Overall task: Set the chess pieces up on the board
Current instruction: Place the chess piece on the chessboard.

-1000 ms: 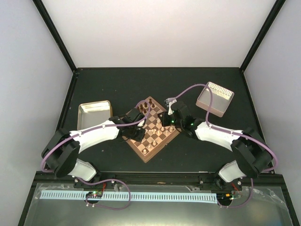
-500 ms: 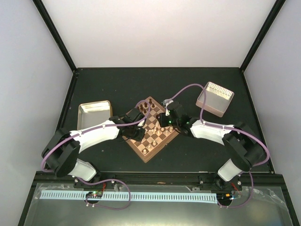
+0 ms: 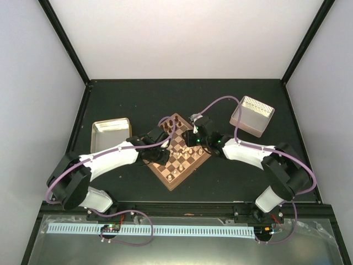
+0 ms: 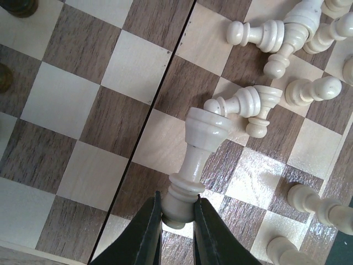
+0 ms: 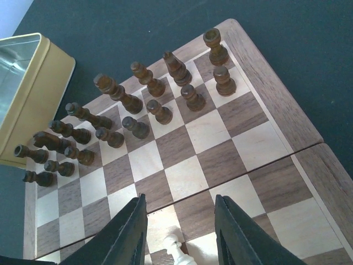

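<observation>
Left fingers (image 4: pixel 150 232) clamp a pale chess piece (image 4: pixel 201 138) by its top over the board (image 4: pixel 71 99), beside toppled pale pieces (image 4: pixel 276 38). Right fingers (image 5: pixel 129 232) stand apart over the board near upright dark pieces (image 5: pixel 138 102).

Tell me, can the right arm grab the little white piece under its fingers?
Probably yes. The right gripper is open, and the white piece sits on the board right between its fingers, with nothing covering it. It looks like the fingers would only need to come down and close.
</observation>
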`<state>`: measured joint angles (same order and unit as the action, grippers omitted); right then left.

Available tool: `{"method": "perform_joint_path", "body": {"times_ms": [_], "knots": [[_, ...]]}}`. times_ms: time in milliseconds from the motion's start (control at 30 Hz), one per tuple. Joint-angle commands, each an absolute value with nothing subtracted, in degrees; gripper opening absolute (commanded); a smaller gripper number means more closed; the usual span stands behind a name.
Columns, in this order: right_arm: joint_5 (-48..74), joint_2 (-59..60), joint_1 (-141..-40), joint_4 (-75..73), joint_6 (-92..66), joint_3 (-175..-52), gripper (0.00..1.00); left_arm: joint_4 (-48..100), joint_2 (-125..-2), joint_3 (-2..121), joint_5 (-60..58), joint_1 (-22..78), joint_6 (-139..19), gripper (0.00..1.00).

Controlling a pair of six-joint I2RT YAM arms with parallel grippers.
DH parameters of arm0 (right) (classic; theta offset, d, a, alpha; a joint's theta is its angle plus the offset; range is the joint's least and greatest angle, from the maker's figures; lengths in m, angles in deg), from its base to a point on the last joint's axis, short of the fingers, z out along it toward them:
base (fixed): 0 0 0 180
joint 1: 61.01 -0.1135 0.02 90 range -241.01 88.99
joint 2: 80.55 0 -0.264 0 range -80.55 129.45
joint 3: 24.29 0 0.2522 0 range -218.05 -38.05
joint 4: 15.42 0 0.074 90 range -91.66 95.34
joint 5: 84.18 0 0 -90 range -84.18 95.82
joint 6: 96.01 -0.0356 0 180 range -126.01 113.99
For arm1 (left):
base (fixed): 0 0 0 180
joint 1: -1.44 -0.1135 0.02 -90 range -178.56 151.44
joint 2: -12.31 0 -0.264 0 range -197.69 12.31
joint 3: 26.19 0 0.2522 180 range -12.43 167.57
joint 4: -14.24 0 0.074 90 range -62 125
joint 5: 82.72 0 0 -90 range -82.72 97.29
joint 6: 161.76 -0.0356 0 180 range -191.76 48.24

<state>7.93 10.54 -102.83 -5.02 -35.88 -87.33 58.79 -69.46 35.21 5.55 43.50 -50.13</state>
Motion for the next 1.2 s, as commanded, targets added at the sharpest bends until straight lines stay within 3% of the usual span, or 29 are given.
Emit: {"method": "perform_joint_path", "body": {"times_ms": [0, 200, 467, 667, 1167], "knots": [[9.05, 10.89, -103.17, -4.39, -35.51, -89.13, 0.36, 58.80, -67.87, 36.12, 6.06, 43.28, -49.70, 0.01], [14.06, 7.59, -103.13, -3.40, -34.79, -88.67, 0.37, 58.32, -65.95, 36.15, 5.87, 43.28, -50.33, 0.02], [33.53, 3.12, -103.10, -6.46, -37.67, -85.92, 0.56, 52.64, -58.02, 33.66, 1.08, 43.32, -52.23, 0.02], [41.70, 2.31, -103.13, -10.38, -41.76, -84.20, 0.59, 49.64, -53.36, 32.09, -1.46, 43.28, -52.69, 0.02], [42.14, 1.78, -103.09, -20.03, -54.81, -81.99, 0.16, 45.56, -46.07, 29.34, -4.79, 43.31, -52.55, 0.04]]}}
